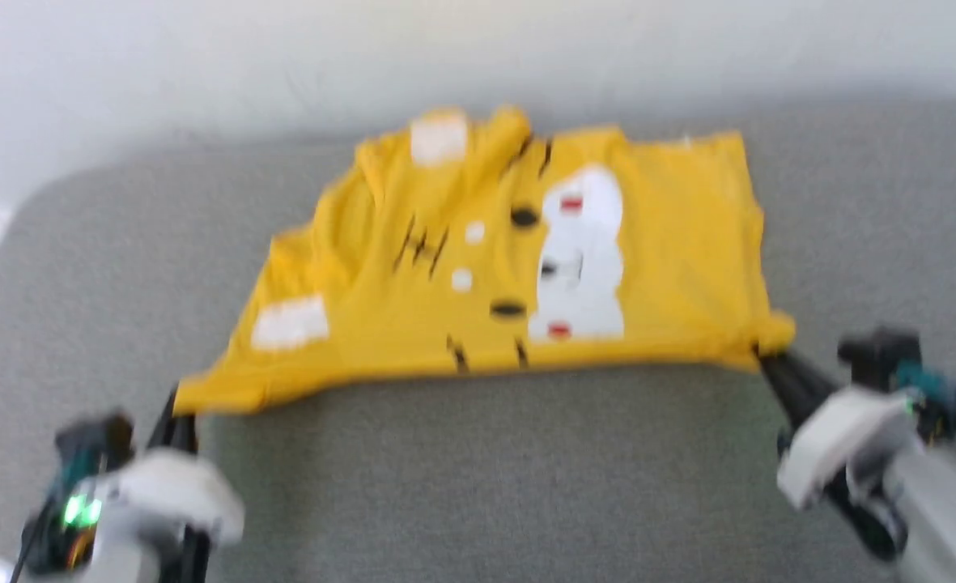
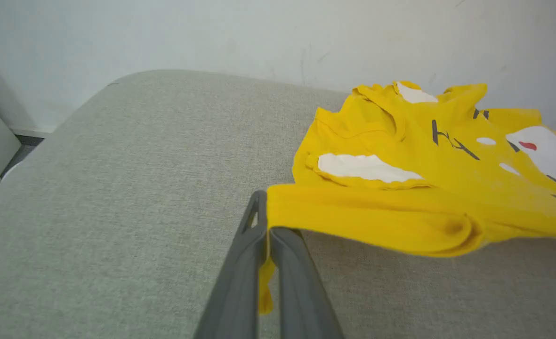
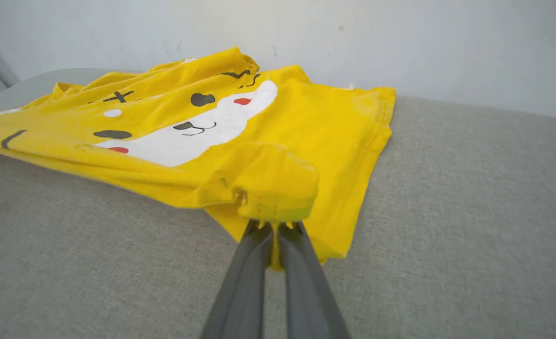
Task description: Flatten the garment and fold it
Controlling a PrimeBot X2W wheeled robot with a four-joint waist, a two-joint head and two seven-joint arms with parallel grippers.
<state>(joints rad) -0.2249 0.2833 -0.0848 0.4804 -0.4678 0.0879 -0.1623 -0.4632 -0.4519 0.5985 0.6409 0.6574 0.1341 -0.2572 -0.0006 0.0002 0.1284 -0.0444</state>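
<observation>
**A:** Head view first. What is lying where?
**B:** One shirt (image 1: pixel 510 267) is lying spread on the grey cushion (image 1: pixel 478 486). Its far edge is near the wall (image 1: pixel 478 48), and the print is facing up, turned sideways. The left gripper (image 1: pixel 176 409) is pinching the near left corner and the right gripper (image 1: pixel 765 356) the near right corner. The picture is blurring, so I'm reading no more from it.
**A:** Left wrist view?
**B:** Two fingers (image 2: pixel 237 282) are pressing together on a thin yellow edge, and a strip of cloth is hanging down between them. The near hem seems to be riding just off the cushion.
**A:** Right wrist view?
**B:** Two fingers (image 3: pixel 245 282) are squeezing a bunched corner, with a bit of it poking down between them.
**A:** How is it going to handle?
**B:** I'm guessing light, soft and limp. It isn't fragile or slippery, but it is sagging and creasing wherever nothing is pulling it taut. Corners and hems are looking like the best holds, taking both layers together.
**A:** Counting?
**B:** One shirt, two grippers, four fingers and two white rectangular patches (image 1: pixel 291 320).
</observation>
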